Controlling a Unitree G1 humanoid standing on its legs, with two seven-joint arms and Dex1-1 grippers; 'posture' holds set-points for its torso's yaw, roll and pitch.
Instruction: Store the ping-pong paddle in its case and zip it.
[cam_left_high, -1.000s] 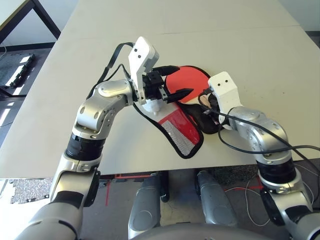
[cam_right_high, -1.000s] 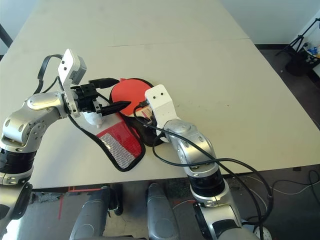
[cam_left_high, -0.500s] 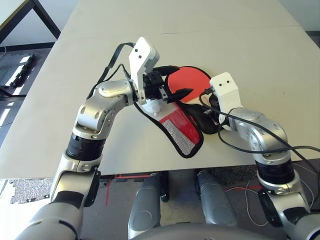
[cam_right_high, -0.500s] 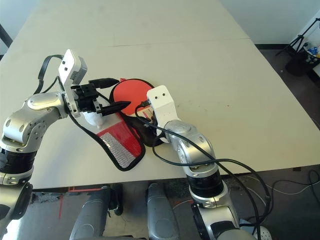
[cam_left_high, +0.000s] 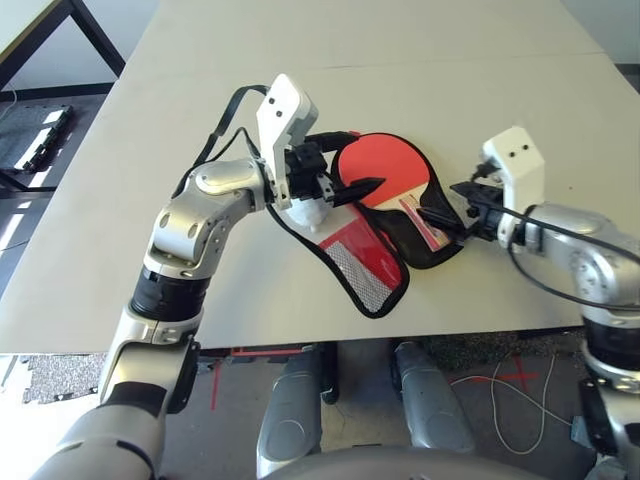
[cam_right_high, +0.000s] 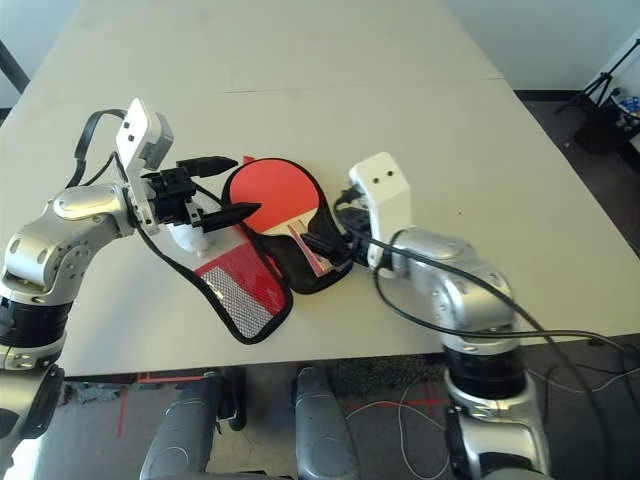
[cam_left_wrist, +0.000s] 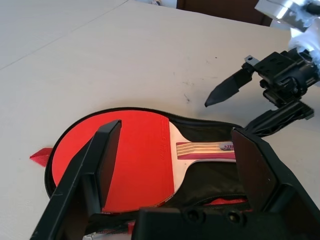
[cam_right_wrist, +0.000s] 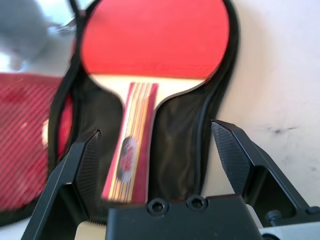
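The case (cam_left_high: 405, 225) lies unzipped on the pale table (cam_left_high: 430, 90), its black-lined half flat against the tabletop and its red mesh-pocket flap (cam_left_high: 362, 262) folded out toward six o'clock, hanging close to the near edge. The ping-pong paddle (cam_left_high: 388, 175) rests inside the lined half, red face toward twelve o'clock, striped wooden handle pointing toward five o'clock and lying on the black lining. The left gripper (cam_left_high: 345, 165) hovers at about nine o'clock from the paddle face, fingers spread wide with nothing between them; one black fingertip pokes over the red rubber's edge, though I cannot tell whether it touches. Just under that hand sits a white bundle that looks like a plastic bag, inside the case's opened flap. The right gripper (cam_left_high: 437, 222) is at about three o'clock from the handle, just beside the case's rim, its fingers likewise splayed apart and gripping nothing. From the right wrist view the handle (cam_right_wrist: 131, 150) lies between and beyond those open fingers (cam_right_wrist: 232, 160), clear of both.
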